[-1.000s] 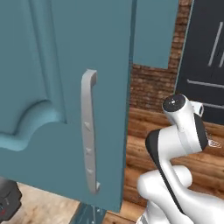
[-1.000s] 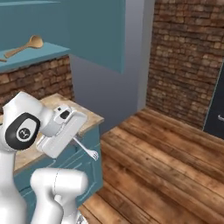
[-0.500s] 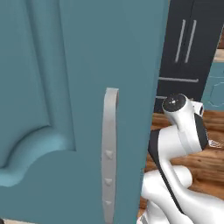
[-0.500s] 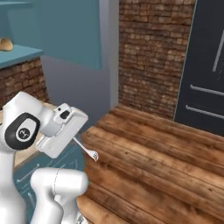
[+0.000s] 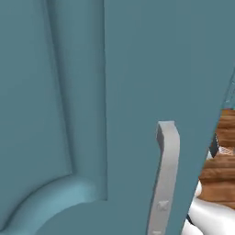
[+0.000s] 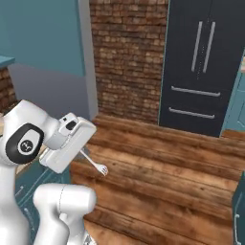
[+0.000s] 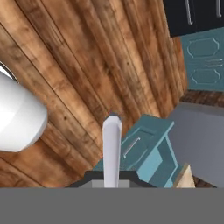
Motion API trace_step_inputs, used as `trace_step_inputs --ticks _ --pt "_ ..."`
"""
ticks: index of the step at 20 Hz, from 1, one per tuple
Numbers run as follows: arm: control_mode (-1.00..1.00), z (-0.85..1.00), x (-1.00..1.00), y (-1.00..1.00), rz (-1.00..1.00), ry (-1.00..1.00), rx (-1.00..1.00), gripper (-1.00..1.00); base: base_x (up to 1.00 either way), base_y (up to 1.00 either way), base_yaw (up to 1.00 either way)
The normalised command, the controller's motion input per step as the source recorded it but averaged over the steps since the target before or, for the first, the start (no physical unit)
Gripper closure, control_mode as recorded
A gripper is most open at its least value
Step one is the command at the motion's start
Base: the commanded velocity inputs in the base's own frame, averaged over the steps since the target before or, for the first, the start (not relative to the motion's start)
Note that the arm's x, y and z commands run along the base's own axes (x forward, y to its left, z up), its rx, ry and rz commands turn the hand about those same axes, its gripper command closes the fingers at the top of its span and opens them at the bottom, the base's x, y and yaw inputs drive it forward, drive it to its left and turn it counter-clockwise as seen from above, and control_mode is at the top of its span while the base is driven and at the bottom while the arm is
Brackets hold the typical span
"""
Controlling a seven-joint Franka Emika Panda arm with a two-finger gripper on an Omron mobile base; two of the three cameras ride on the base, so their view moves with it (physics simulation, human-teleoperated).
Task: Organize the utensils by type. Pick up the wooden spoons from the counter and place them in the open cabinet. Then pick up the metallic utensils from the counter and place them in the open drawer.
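My gripper (image 6: 82,150) is shut on a thin silver metallic utensil (image 6: 94,162), a fork whose tines point out and down over the wooden floor. In the hand view its grey handle (image 7: 111,144) rises from my gripper (image 7: 111,176). Beyond its tip a teal drawer box (image 7: 146,148) with a pale handle juts from the base cabinets, beside a beige corner of the counter (image 7: 186,176). The open cabinet's panelled door (image 5: 92,92) with its grey bar handle (image 5: 165,179) stands close in front of the left base camera. The wooden spoons are out of view.
A black fridge (image 6: 201,67) stands against the brick wall (image 6: 127,57) across the plank floor (image 6: 167,182). Teal wall cabinet (image 6: 43,33) hangs at upper left. More teal cabinet doors (image 7: 203,65) lie beyond the drawer.
The whole picture has shifted in both base views: the camera moved. The cabinet door looms larger and the fridge has come into view. My gripper has stayed shut on the fork.
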Motion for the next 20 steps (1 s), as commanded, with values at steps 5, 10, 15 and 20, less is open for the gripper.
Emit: trace_step_inputs --ticks 5,10,15,20 --pt "1.0 0.0 0.0 0.0 0.0 0.0 0.0 1.0 0.05 0.0 -0.55" --pt "1.0 0.0 0.0 0.0 0.0 0.0 0.0 1.0 0.08 -0.01 -0.63" --pt "1.0 0.0 0.0 0.0 0.0 0.0 0.0 1.0 0.16 0.0 -0.58" --pt "1.0 0.0 0.0 0.0 0.0 0.0 0.0 1.0 0.37 0.0 -0.54"
